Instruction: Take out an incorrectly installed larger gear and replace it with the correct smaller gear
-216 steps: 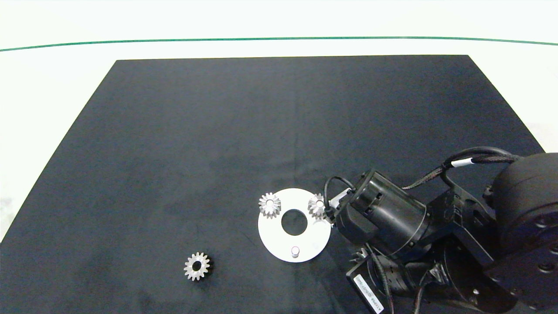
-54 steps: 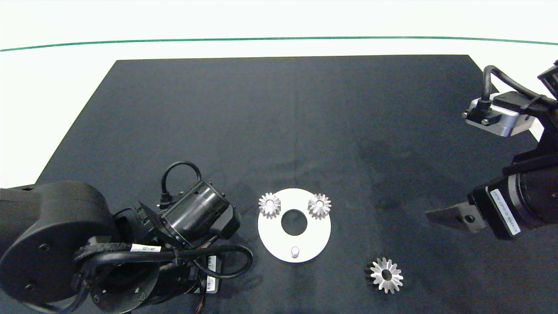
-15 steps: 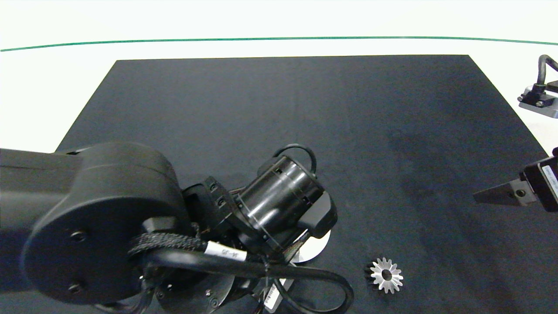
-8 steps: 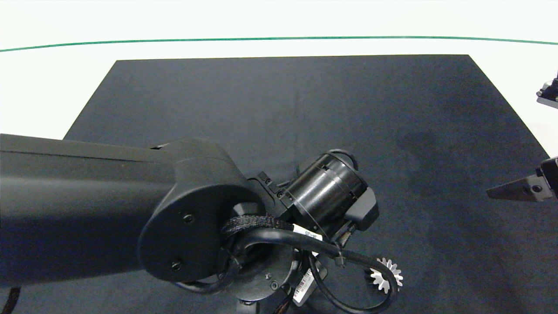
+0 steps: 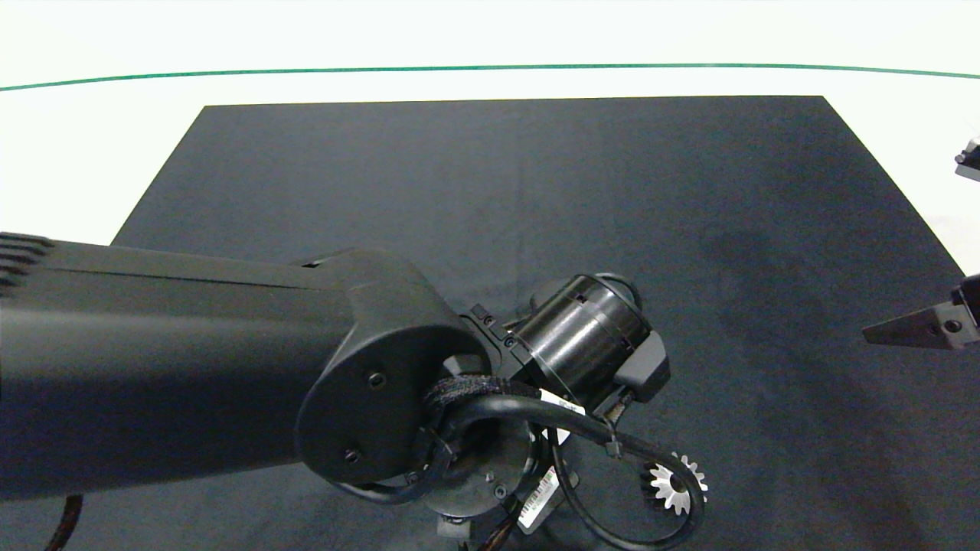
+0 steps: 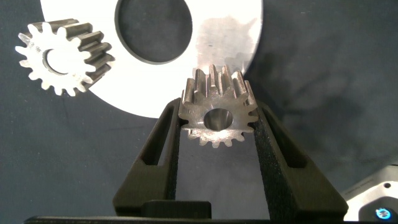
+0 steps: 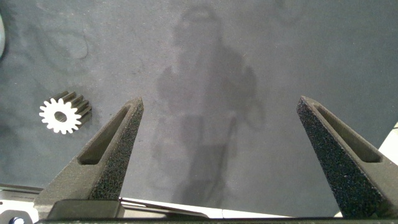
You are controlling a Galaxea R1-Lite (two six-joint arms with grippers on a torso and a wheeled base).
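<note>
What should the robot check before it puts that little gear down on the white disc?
1. Grip on the smaller gear: ok. It is clamped between both fingers of the left gripper.
2. The larger gear removed: ok. It lies on the dark mat, apart from the white plate.
3. The right gripper out of the way: ok. It is open and near the mat's right edge.
4. Free peg located: cannot tell. No view shows it.
5. Gear hole lined up with the peg: cannot tell.

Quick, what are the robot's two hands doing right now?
Left end effector: closed, holding the smaller gear.
Right end effector: open, holding nothing.
</note>
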